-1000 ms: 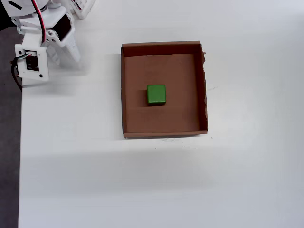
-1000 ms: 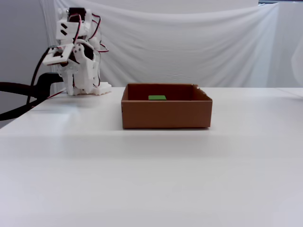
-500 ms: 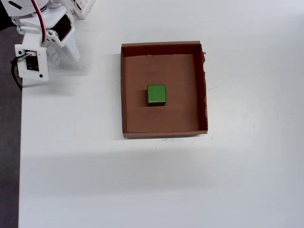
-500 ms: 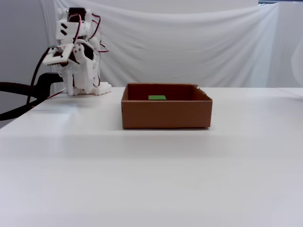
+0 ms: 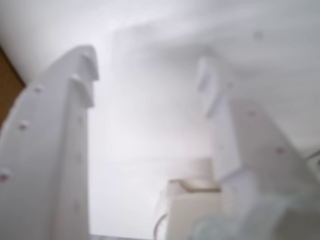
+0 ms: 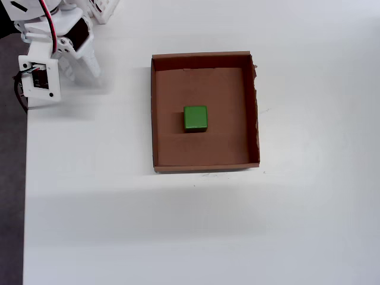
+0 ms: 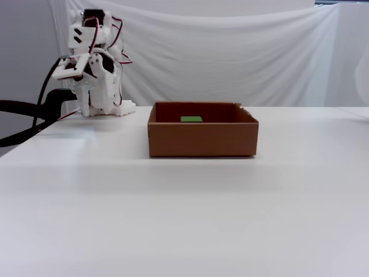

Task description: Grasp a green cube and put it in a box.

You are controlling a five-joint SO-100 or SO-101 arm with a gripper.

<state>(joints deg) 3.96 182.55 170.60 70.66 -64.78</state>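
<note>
While green cube (image 6: 195,118) stays in box (image 6: 205,161) | end effector (image 5: 145,75) released, unmoved

No visible change: arm (image 6: 53,47) & green cube (image 6: 195,118) unmoved.

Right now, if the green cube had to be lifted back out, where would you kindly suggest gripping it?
Probably from straight above: the green cube sits flat mid-floor in the box, clear of every wall. Close the fingers on two opposite side faces; the walls block a sideways approach.
</note>
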